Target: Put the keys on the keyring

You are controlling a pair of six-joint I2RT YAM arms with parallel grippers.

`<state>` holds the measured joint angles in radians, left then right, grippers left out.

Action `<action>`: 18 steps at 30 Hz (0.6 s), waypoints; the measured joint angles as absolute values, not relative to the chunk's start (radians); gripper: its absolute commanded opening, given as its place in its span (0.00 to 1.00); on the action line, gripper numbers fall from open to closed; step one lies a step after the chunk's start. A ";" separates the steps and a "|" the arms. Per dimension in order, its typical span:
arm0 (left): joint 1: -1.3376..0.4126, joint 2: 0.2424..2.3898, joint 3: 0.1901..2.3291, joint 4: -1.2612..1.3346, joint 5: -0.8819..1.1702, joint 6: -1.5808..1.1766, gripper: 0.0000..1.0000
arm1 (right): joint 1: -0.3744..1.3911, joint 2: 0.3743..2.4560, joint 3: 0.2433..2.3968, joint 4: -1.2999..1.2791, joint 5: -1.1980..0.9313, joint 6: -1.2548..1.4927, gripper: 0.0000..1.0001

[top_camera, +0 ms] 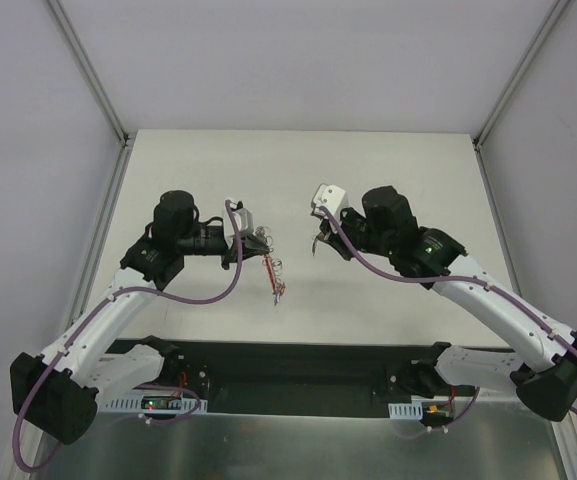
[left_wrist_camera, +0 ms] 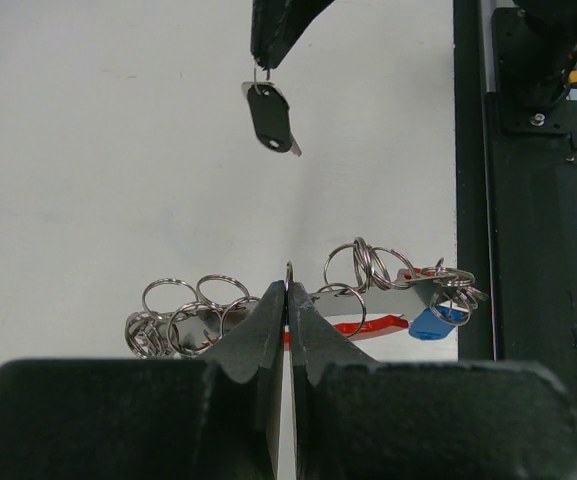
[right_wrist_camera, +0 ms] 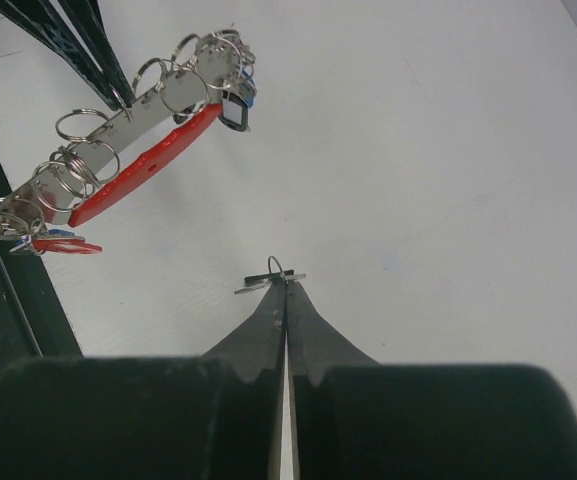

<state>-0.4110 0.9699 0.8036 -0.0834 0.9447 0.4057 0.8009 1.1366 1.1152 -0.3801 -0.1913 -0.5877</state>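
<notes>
My left gripper (left_wrist_camera: 288,287) is shut on one silvery ring of the keyring (left_wrist_camera: 368,290), a metal strip with many rings and a curved red tag (left_wrist_camera: 373,326). A blue key (left_wrist_camera: 434,322) hangs at its right end. In the top view the keyring (top_camera: 276,274) dangles below the left gripper (top_camera: 260,240), above the table. My right gripper (right_wrist_camera: 286,281) is shut on the small loop of a black key (right_wrist_camera: 264,285), seen edge-on. In the left wrist view that black key (left_wrist_camera: 271,116) hangs from the right gripper's fingers (left_wrist_camera: 276,30), apart from the keyring. The right gripper (top_camera: 317,240) faces the left one across a short gap.
The keyring (right_wrist_camera: 133,160) fills the upper left of the right wrist view, with a red key (right_wrist_camera: 66,246) at its low end. A black base rail (top_camera: 288,365) runs along the near table edge. Grey walls with metal posts (top_camera: 88,70) enclose the white table (top_camera: 298,160).
</notes>
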 measured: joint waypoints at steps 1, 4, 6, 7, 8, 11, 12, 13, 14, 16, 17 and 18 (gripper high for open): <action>-0.423 0.981 0.815 -0.083 0.950 0.414 0.00 | 0.801 1.137 1.126 -0.388 -0.196 -0.594 0.01; -0.460 1.011 0.847 -0.084 0.961 0.436 0.00 | 0.801 1.136 1.153 -0.413 -0.209 -0.620 0.01; -0.488 1.032 0.872 -0.083 0.960 0.449 0.00 | 0.801 1.136 1.168 -0.431 -0.217 -0.639 0.01; -0.505 1.041 0.883 -0.083 0.958 0.457 0.00 | 0.801 1.136 1.175 -0.441 -0.219 -0.645 0.01; -0.520 1.047 0.892 -0.083 0.955 0.464 0.00 | 0.801 1.136 1.182 -0.451 -0.224 -0.654 0.02; -0.556 1.061 0.915 -0.083 0.938 0.484 0.00 | 0.801 1.136 1.204 -0.475 -0.241 -0.676 0.01; -0.566 1.066 0.923 -0.083 0.931 0.490 0.00 | 0.801 1.136 1.212 -0.484 -0.249 -0.683 0.01; -0.575 1.071 0.929 -0.083 0.924 0.493 0.00 | 0.801 1.136 1.220 -0.492 -0.254 -0.690 0.01; -0.584 1.074 0.936 -0.083 0.915 0.497 0.00 | 0.801 1.136 1.227 -0.500 -0.260 -0.694 0.01; -0.598 1.080 0.947 -0.083 0.902 0.508 0.00 | 0.802 1.136 1.237 -0.510 -0.271 -0.701 0.01; -0.604 1.081 0.950 -0.081 0.895 0.513 0.00 | 0.803 1.136 1.239 -0.514 -0.276 -0.702 0.01; -0.610 1.081 0.952 -0.079 0.886 0.516 0.00 | 0.804 1.136 1.240 -0.517 -0.279 -0.704 0.01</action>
<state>-0.6102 1.0813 0.9524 -0.0792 0.8860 0.5156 0.8036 1.1358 1.2404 -0.5167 -0.2794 -0.7040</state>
